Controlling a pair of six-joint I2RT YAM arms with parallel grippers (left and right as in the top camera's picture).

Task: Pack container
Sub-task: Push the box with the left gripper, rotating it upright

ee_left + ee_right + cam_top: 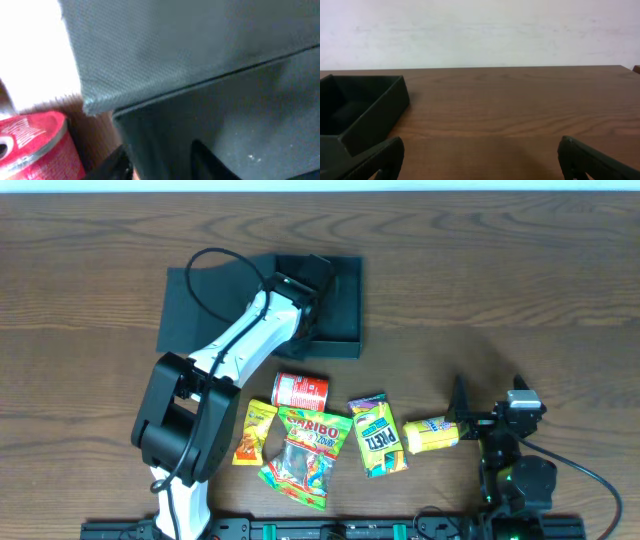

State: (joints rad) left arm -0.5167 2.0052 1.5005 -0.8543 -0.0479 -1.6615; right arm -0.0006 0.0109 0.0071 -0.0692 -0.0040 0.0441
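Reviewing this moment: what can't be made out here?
1. Left gripper: the left wrist view cuts its fingers at the bottom edge, and overhead the left arm covers them; whether it grips the container is unclear.
2. Container floor: partly hidden overhead by that arm; contents uncertain.
3. Red can label: blurred and cropped in the left wrist view.

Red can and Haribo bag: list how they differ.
The red can is a cylinder on its side; the Haribo bag is a flat, crinkly pouch. The can is smaller and lies nearer the container; the bag is larger and farther off. Both lie on the table, outside the container.
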